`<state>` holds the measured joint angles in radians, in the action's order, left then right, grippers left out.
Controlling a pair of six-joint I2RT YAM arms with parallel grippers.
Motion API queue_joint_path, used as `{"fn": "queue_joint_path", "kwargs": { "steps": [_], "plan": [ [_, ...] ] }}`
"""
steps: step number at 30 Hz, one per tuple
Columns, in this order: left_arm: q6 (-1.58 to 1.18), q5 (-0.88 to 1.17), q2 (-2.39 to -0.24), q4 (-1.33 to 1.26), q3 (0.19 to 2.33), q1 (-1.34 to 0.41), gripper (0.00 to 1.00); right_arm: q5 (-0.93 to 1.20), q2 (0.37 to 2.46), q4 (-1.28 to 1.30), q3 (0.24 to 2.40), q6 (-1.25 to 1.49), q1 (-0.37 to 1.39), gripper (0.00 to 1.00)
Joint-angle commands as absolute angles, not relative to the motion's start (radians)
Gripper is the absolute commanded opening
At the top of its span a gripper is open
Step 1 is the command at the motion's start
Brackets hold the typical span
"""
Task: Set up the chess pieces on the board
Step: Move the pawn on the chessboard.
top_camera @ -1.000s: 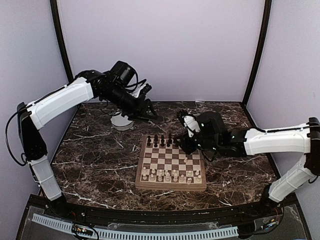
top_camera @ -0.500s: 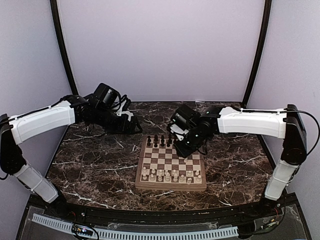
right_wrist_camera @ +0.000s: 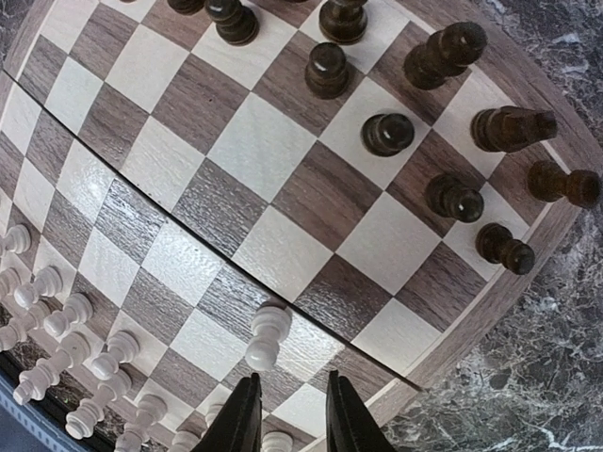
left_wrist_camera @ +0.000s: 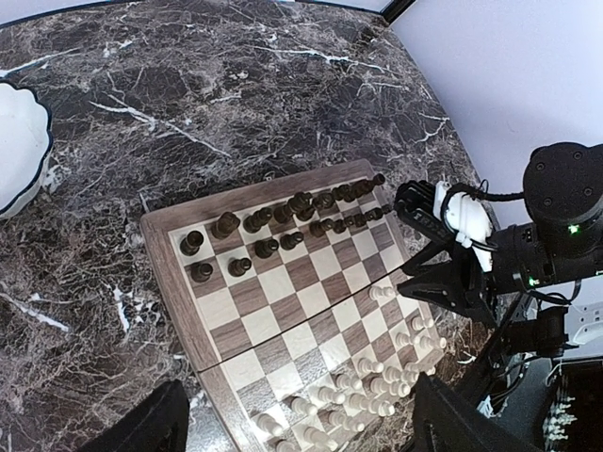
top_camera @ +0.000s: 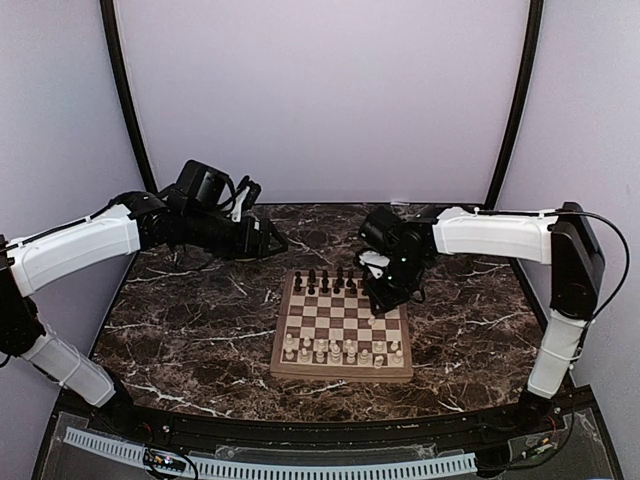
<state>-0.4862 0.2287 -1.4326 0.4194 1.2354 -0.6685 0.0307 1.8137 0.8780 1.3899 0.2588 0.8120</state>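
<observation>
Setup seemingly near complete: one cream turned pawn point(right_wrist_camera: 267, 335) stray ahead of right gripper point(right_wrist_camera: 292, 395), slightly parted, empty; left gripper point(left_wrist_camera: 300, 395) spread, empty.

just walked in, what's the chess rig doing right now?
Two arms are setting up the board. The right gripper hangs open and empty over the board's right side, beside a lone white pawn standing mid-board. The left gripper, also open, hovers off the board's far-left corner. Dark pieces fill the far rows, white pieces the near rows.
</observation>
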Motion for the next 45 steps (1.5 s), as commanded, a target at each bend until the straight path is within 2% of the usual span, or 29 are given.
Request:
{"fn": "queue_joint_path", "kwargs": {
  "steps": [1, 10, 19, 22, 25, 29, 33, 45],
  "plan": [
    [-0.502, 0.25, -1.428, 0.412, 1.254, -0.666, 0.84, 0.081, 1.85, 0.883, 1.42, 0.227, 0.815, 0.27],
    [-0.508, 0.257, -1.431, 0.417, 1.25, -0.666, 0.83, 0.074, 1.91, 0.89, 1.461, 0.21, 0.813, 0.27],
    [-0.507, 0.261, -1.45, 0.421, 1.256, -0.666, 0.82, 0.074, 1.94, 0.919, 1.508, 0.193, 0.813, 0.12],
    [-0.502, 0.265, -1.46, 0.422, 1.261, -0.666, 0.82, 0.08, 1.931, 0.926, 1.511, 0.194, 0.813, 0.1],
    [-0.497, 0.266, -1.467, 0.427, 1.268, -0.666, 0.82, 0.082, 1.925, 0.928, 1.507, 0.199, 0.813, 0.11],
    [-0.49, 0.274, -1.481, 0.433, 1.28, -0.667, 0.82, 0.079, 1.927, 0.935, 1.505, 0.203, 0.813, 0.2],
    [-0.483, 0.278, -1.489, 0.435, 1.288, -0.667, 0.82, 0.078, 1.927, 0.941, 1.504, 0.214, 0.815, 0.22],
    [-0.493, 0.289, -1.486, 0.433, 1.278, -0.666, 0.81, 0.069, 1.928, 0.954, 1.48, 0.227, 0.818, 0.18]
  ]
}}
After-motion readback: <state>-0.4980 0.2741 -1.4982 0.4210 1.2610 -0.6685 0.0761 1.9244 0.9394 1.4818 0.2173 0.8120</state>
